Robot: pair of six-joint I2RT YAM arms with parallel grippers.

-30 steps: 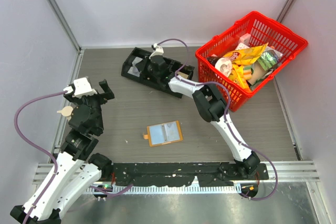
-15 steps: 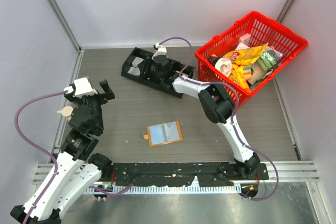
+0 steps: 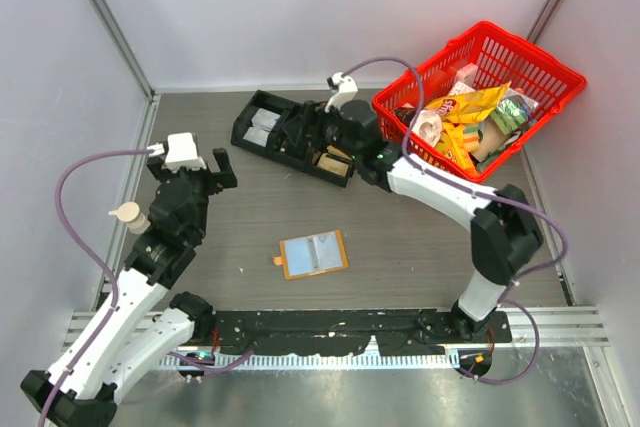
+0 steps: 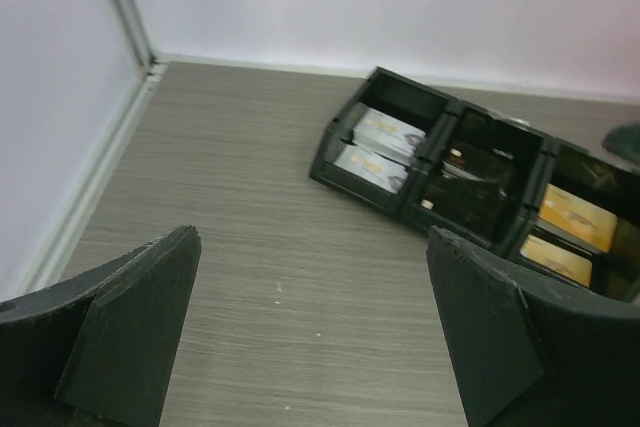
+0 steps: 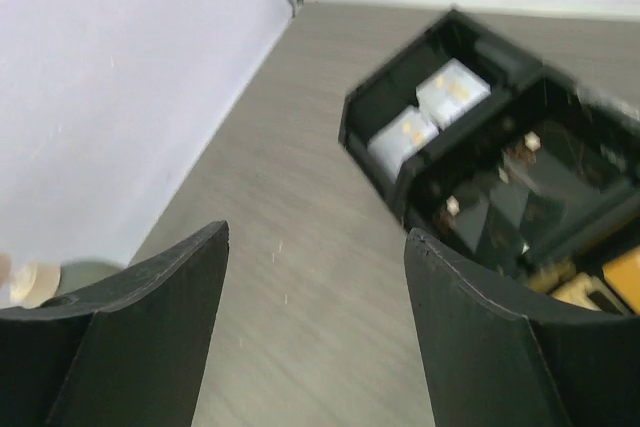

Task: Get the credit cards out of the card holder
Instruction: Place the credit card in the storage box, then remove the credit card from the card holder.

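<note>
While the card holder (image 3: 314, 254) lies spread flat at lower centre, panels up for access, the left gripper (image 4: 312, 267) hangs at middle left, released and empty; the right gripper (image 5: 315, 257), likewise released, hovers over the black compartment tray (image 3: 243, 133), upper centre, likely the cards' destination.

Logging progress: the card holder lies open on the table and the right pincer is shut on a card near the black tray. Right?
No: the right pincer is open and empty, as the right wrist view shows. The card holder does lie open, and the black tray is near.
</note>
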